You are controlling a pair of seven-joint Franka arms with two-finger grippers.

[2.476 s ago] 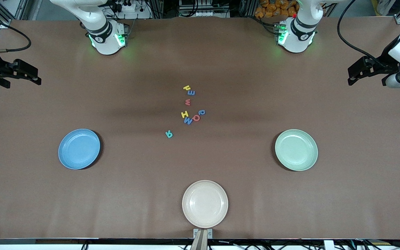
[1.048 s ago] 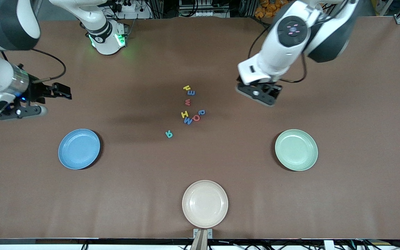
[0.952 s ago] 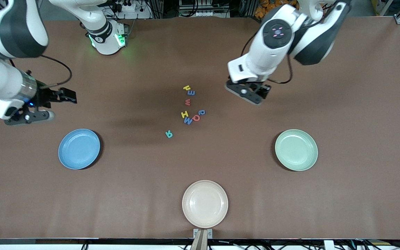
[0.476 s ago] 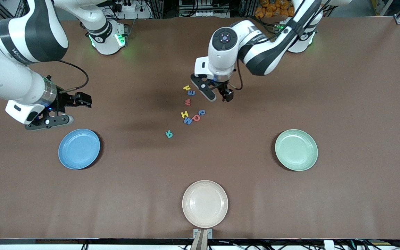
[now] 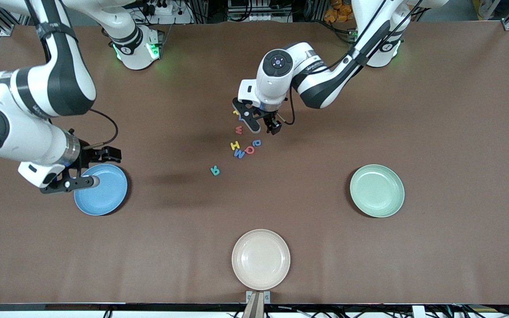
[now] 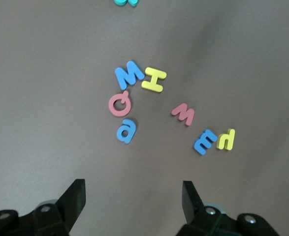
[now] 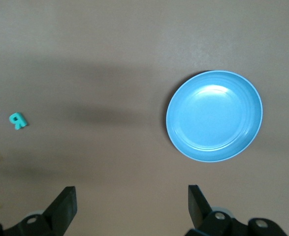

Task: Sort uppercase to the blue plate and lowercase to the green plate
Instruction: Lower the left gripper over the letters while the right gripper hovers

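Front view, upper middle of the frame: left gripper (image 5: 274,128) hangs by the lowercase letters, jaws wide, holding nothing. I'd centre on the blue m (image 6: 205,141) and stay clear of the touching yellow h (image 6: 226,139) before descending. Right gripper (image 5: 106,154) is moving by the blue plate (image 5: 108,194), spread and empty.

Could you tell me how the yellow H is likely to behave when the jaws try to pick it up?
The yellow H looks like a thin foam cutout lying flat, so probably very light and slightly squashy. Its low profile may make it hard to pinch. The blue M lies right beside it, so that would likely get nudged.
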